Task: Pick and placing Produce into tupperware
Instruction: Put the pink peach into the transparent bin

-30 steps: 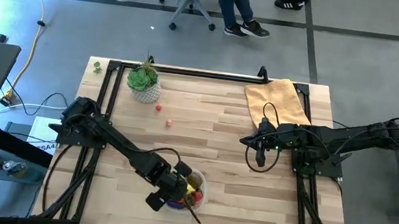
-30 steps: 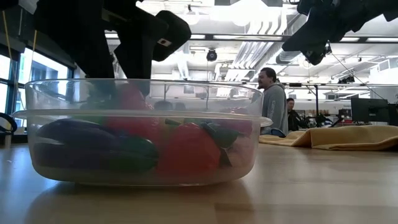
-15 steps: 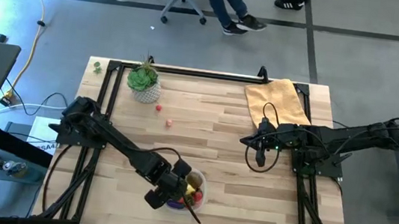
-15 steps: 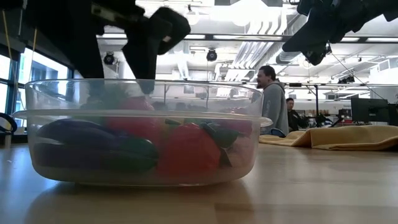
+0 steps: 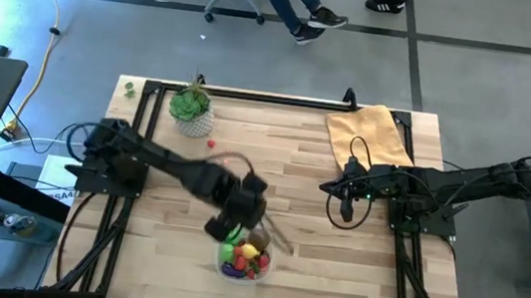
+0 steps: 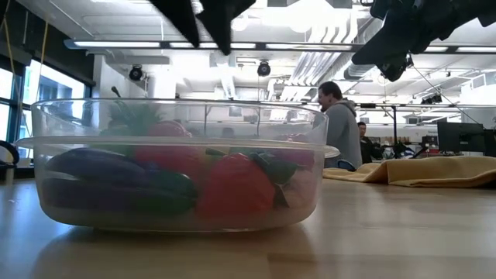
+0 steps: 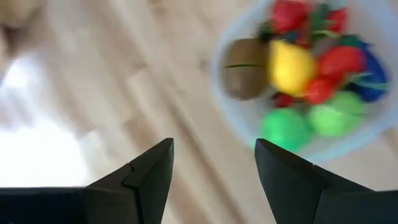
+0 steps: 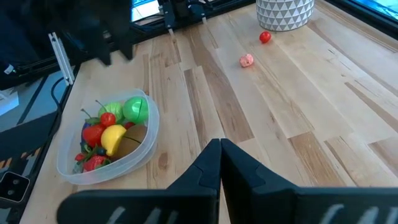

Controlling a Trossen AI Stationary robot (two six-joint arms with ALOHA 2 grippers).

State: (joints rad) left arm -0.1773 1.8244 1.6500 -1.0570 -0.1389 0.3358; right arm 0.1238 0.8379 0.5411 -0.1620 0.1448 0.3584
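Note:
The clear tupperware [image 5: 268, 257] sits near the table's near edge, middle, and fills the low view [image 6: 178, 143]. It holds produce: a brown kiwi [image 7: 244, 78], a yellow lemon [image 7: 291, 65], green balls [image 7: 283, 127], red berries, and a purple eggplant [image 6: 93, 174]. My left gripper [image 5: 219, 229] hangs open and empty just above the tub's far-left side [image 7: 211, 146]. Two loose berries lie on the table toward the far left: a red one [image 5: 211, 144] and a pink one [image 5: 226, 163]. My right gripper [image 5: 343, 213] waits shut above the table right of the middle.
A green plant in a white pot [image 5: 191, 110] stands at the far left corner. A yellow cloth [image 5: 373, 131] lies at the far right. Bare wood stretches between the tub and the loose berries. A seated person shows beyond the far edge.
My left gripper has risen out of the tub and swung toward the table's far side and middle, so its fingers now show only at the top of the low view. The tub and its produce stay where they were.

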